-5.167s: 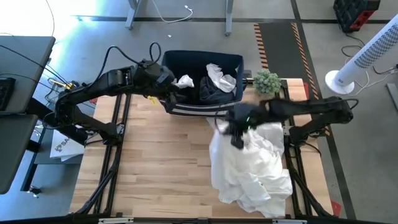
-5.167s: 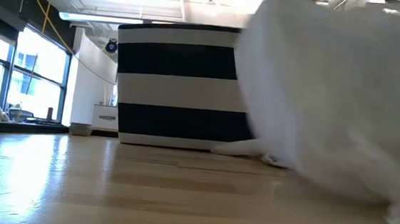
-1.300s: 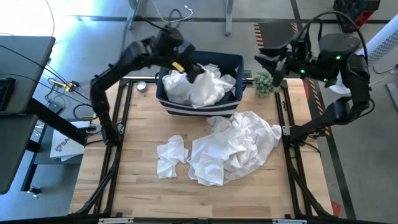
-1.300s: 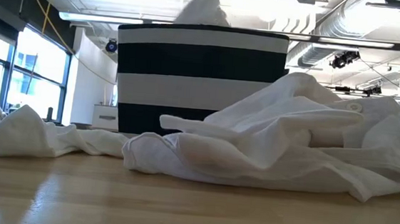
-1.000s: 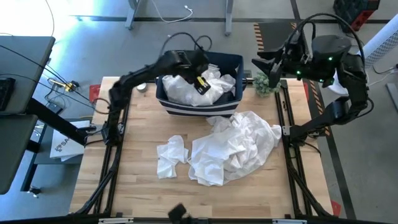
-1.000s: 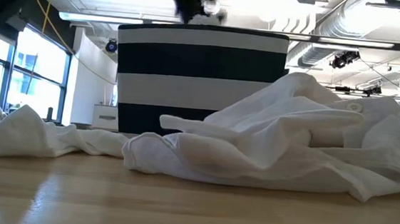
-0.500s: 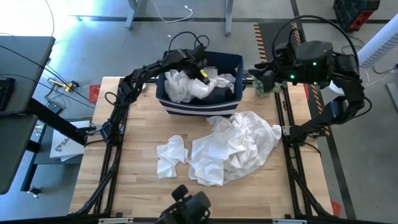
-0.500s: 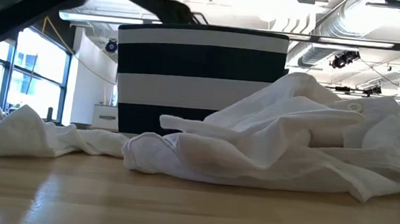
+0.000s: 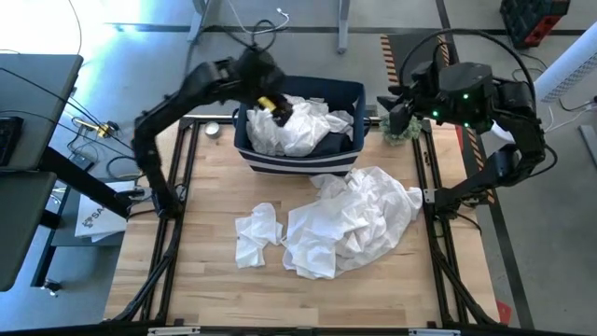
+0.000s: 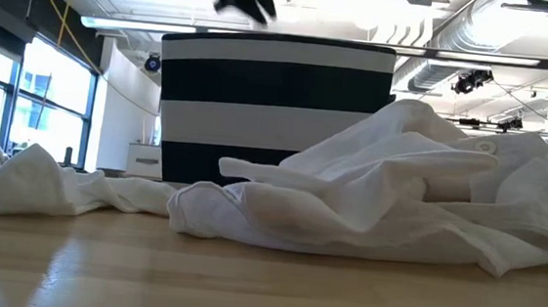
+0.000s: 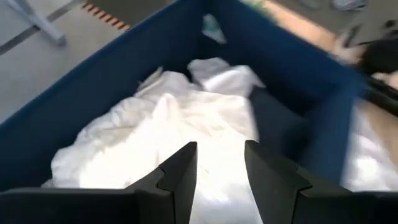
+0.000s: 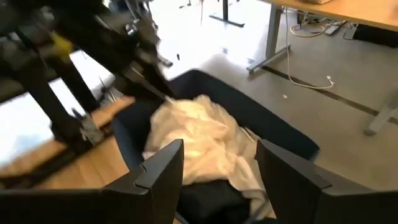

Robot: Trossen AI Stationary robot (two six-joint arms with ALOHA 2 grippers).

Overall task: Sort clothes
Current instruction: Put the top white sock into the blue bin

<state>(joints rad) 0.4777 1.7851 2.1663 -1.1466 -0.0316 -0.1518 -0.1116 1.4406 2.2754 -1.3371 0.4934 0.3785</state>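
Note:
A navy bin with white stripes stands at the table's far edge; it holds white garments and a dark one. A large white garment lies crumpled on the table in front of the bin, with a smaller white one to its left. My left gripper hangs open and empty above the bin's left half, over the white heap. My right gripper is open and empty, held high beside the bin's right end, facing the bin.
A green plant stands at the bin's right end, under my right gripper. A small round object lies at the bin's left. Bare wood lies at the table's near left. In the low view the bin rises behind the white garments.
My left gripper has dipped into the bin and come up again above its left half. The white garment that hung under it above the rim now lies in the bin. My right gripper has risen from over the large garment to beside the bin's right end.

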